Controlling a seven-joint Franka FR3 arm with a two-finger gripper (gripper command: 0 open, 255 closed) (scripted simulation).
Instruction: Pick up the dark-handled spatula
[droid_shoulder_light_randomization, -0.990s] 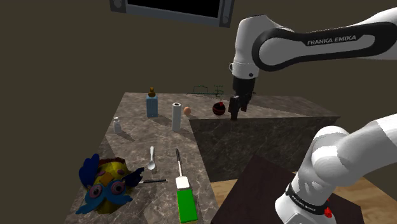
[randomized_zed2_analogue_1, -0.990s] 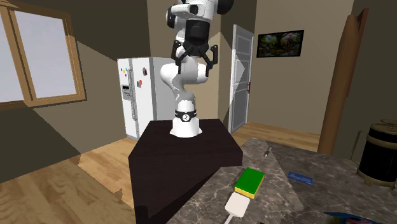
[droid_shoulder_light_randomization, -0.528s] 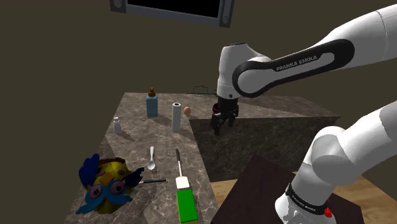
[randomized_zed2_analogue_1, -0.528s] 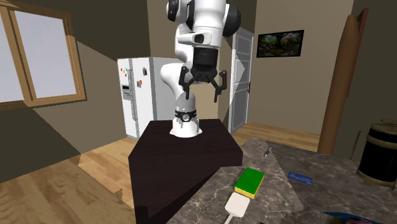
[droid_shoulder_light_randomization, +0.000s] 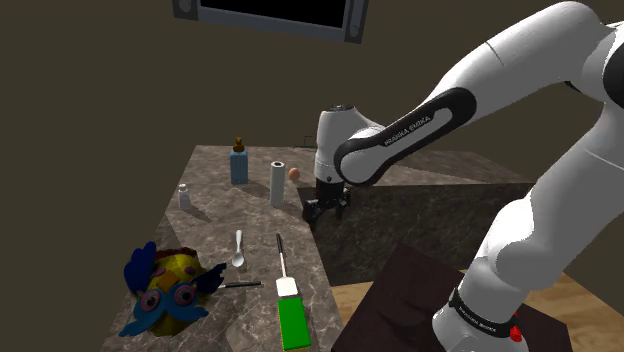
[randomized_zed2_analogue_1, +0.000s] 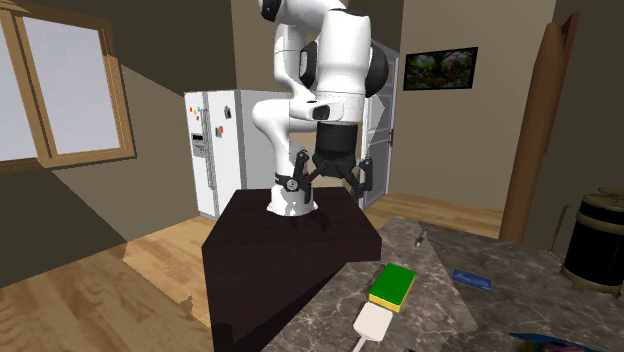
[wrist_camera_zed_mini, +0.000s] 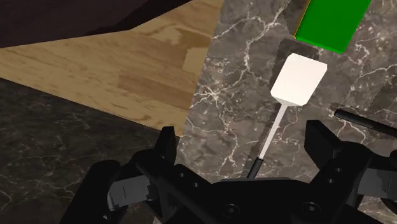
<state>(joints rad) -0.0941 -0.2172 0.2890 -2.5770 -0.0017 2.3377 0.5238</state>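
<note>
The spatula (droid_shoulder_light_randomization: 283, 264) lies flat on the marble counter (droid_shoulder_light_randomization: 215, 215), with a white blade, a thin pale shaft and a dark handle pointing away from the stand. Its blade (randomized_zed2_analogue_1: 372, 322) lies just short of a green sponge (droid_shoulder_light_randomization: 293, 322). My gripper (droid_shoulder_light_randomization: 322, 208) hangs open above the counter's edge, beyond the handle end and off to the shoulder view's right. In the wrist view the spatula (wrist_camera_zed_mini: 298, 80) runs from its blade down to the dark handle, which passes between my spread fingers (wrist_camera_zed_mini: 321, 145); they touch nothing. In the second exterior view the gripper (randomized_zed2_analogue_1: 332, 182) stands wide open over the stand.
On the counter stand a blue bottle (droid_shoulder_light_randomization: 239, 163), a white cylinder (droid_shoulder_light_randomization: 278, 184) and a small shaker (droid_shoulder_light_randomization: 184, 196). A spoon (droid_shoulder_light_randomization: 238, 248) and a blue and yellow toy (droid_shoulder_light_randomization: 165, 290) lie beside the spatula. A thin dark rod (wrist_camera_zed_mini: 362, 121) lies near the blade. Wooden floor (wrist_camera_zed_mini: 127, 70) lies below the counter edge.
The arm has swung down and toward the shoulder view's left, bringing the gripper from high above the lower counter to just over the marble counter's edge. The fingers stayed open.
</note>
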